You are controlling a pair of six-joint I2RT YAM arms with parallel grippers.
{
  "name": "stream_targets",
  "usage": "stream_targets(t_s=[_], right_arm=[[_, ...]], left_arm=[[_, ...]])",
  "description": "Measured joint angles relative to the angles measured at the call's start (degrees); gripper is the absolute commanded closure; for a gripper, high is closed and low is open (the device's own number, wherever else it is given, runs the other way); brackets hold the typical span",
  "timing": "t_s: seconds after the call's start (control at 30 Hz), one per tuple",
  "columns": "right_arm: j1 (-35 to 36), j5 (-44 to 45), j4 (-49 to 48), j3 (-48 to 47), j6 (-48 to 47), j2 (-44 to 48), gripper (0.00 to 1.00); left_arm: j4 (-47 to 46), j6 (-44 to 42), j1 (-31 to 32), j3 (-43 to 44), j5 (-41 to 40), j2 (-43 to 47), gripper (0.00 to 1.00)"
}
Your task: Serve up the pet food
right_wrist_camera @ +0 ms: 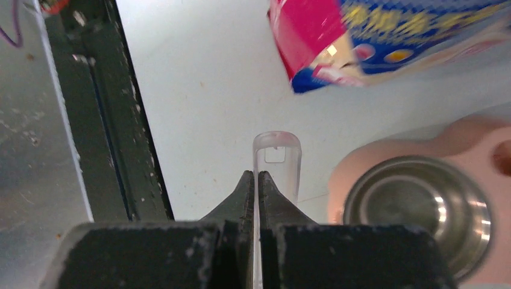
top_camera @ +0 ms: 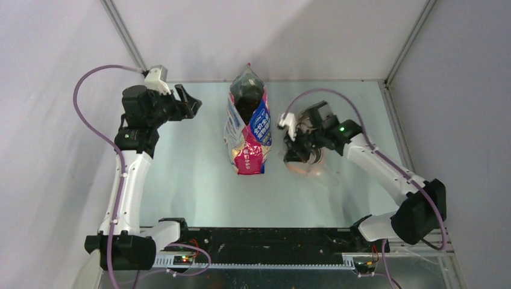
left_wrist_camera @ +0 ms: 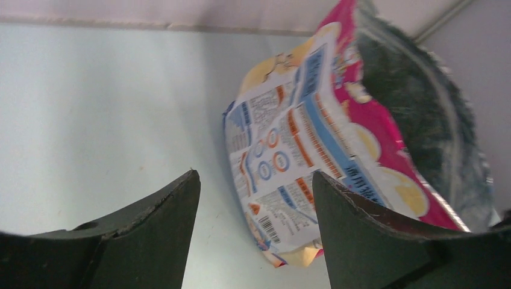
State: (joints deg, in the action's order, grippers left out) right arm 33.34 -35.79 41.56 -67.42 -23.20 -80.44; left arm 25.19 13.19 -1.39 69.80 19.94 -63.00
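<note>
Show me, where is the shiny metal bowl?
The steel bowl sits in a pink stand, lower right in the right wrist view; from above, it is just right of the pet food bag, under the right tool.

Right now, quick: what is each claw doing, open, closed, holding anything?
Left claw: open, empty.
Right claw: closed on the clear scoop handle.

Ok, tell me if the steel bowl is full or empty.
Empty. In the right wrist view the steel bowl shows bare, shiny metal across its bottom, with nothing lying in it.
</note>
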Motion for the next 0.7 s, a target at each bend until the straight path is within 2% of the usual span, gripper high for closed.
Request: stream_targets(t_s=[0.13, 0.27, 0.37, 0.47, 0.57, 0.7], right_arm=[[-5.8, -5.8, 1.5, -7.8, 1.3, 2.0, 1.00], [-11.7, -13.0, -1.3, -17.7, 7.4, 2.1, 1.00], [-15.0, -19.0, -11.3, -21.4, 15.9, 2.5, 1.00], [-16.5, -25.2, -27.8, -21.0, 29.1, 2.7, 1.00], [-16.5, -29.0, -40.9, -22.2, 39.6, 0.6, 1.00], [-14.9, -31.8, -52.0, -25.7, 48.5, -2.7, 1.00]], left_arm=[[-0.8, -2.3, 2.4, 4.4, 6.0, -1.9, 0.25], [-1.9, -6.1, 7.4, 9.8, 11.9, -2.7, 0.25], [-2.2, -10.0, 12.6, 15.3, 15.5, -4.3, 0.25], [-1.9, -14.9, 18.3, 19.5, 18.8, -6.5, 0.24], [-1.9, -19.5, 22.7, 20.9, 21.5, -8.3, 0.23], [-2.9, -21.4, 25.9, 20.9, 24.4, -10.5, 0.24]])
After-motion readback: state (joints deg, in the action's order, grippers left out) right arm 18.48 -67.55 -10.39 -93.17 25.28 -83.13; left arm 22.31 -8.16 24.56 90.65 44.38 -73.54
